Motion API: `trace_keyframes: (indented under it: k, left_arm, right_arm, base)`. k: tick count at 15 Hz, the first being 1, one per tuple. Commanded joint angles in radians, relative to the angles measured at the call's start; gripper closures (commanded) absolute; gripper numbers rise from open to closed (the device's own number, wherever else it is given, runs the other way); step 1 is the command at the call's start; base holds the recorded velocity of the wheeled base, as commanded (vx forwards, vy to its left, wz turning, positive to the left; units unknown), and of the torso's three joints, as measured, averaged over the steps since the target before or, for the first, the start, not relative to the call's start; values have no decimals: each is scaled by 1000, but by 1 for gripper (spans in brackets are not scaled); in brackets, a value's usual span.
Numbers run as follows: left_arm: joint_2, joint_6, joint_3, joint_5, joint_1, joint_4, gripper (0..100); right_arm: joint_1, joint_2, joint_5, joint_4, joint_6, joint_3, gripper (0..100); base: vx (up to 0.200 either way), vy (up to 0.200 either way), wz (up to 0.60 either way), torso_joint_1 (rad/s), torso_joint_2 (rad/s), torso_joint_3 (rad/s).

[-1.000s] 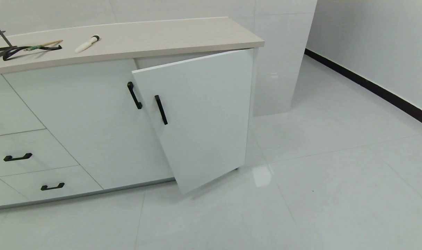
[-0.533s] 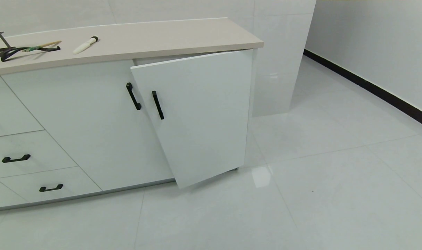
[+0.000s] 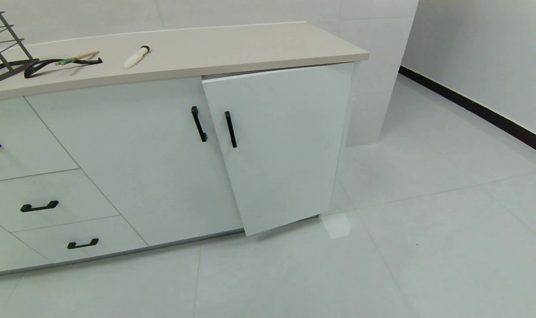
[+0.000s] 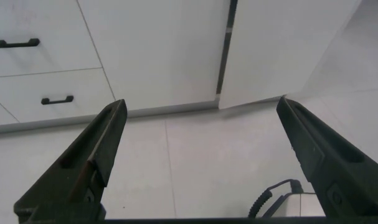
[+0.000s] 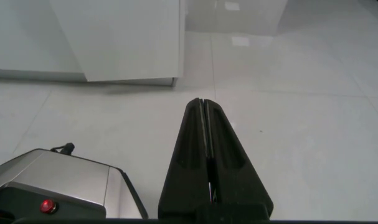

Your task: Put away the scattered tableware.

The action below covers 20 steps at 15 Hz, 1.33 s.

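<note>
Hanging over the floor tiles (image 4: 195,162), my left gripper (image 4: 200,106) has its fingers spread wide, nothing between them. My right gripper (image 5: 203,102) also points at the floor, fingers pressed together on nothing. Ahead of both stands the white cabinet, its right door (image 3: 285,145) ajar beside the shut left door (image 3: 131,159). The tableware lies up on the beige counter (image 3: 250,44), well apart from both grippers: a white-handled utensil (image 3: 136,56) and, nearer the wire rack (image 3: 3,57), a green-banded wooden stick (image 3: 76,58) touching a black looped utensil (image 3: 51,65).
</note>
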Motion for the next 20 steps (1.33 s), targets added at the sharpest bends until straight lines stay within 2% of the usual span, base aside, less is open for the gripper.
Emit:
trace_keyframes:
  k: [1, 2, 13, 17, 20]
  left_arm:
    - [0, 0, 0, 0, 1, 0, 0]
    - [0, 1, 0, 0, 1, 0, 0]
    - [0, 0, 0, 0, 1, 0, 0]
    - [0, 0, 0, 0, 1, 0, 0]
    - [0, 0, 0, 0, 1, 0, 0]
  right_arm:
    - [0, 7, 1, 0, 0, 0, 100]
    - [0, 6, 1, -2, 1, 0, 100]
    - [20, -5, 3, 0, -8, 0, 100]
    - [26, -8, 3, 1, -13, 0, 100]
    - [45, -31, 3, 3, -6, -2, 100]
  base:
    - [0, 200, 0, 2, 2, 2]
    - [0, 200, 0, 2, 2, -2]
    - [0, 0, 0, 6, -6, -3]
    - [0, 0, 600, 200, -110, -88]
    - [0, 0, 0, 100, -103, -106]
